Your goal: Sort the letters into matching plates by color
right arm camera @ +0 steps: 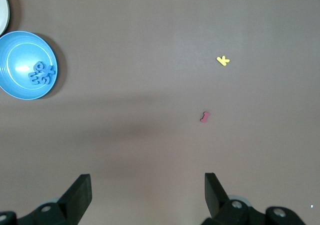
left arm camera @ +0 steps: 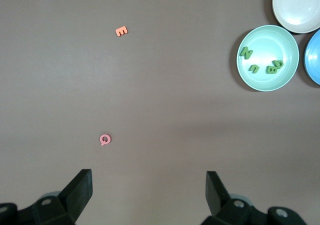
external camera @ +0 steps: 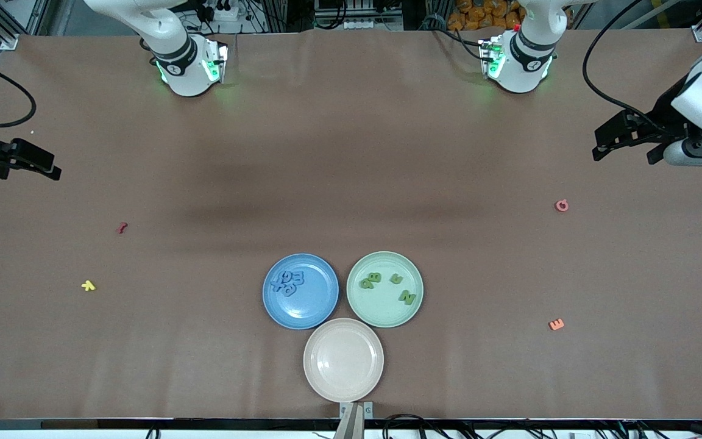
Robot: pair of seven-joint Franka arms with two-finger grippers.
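Front view shows the blue plate [external camera: 300, 291] and green plate [external camera: 384, 289] side by side near the camera, the beige plate [external camera: 343, 360] nearer still, touching both. Blue letters [external camera: 288, 281] lie clustered in the blue plate; green letters [external camera: 387, 285] lie spread in the green one. The left arm is moving; the right is almost still. Left gripper [external camera: 622, 143] hangs over its end of the table, jaws wide apart and empty, near a pink letter [external camera: 562, 205] and an orange one [external camera: 556, 324]. Right gripper [external camera: 31, 161], equally spread and empty, hangs over its end, with a red letter [external camera: 122, 228] and yellow letter [external camera: 88, 285] nearby.
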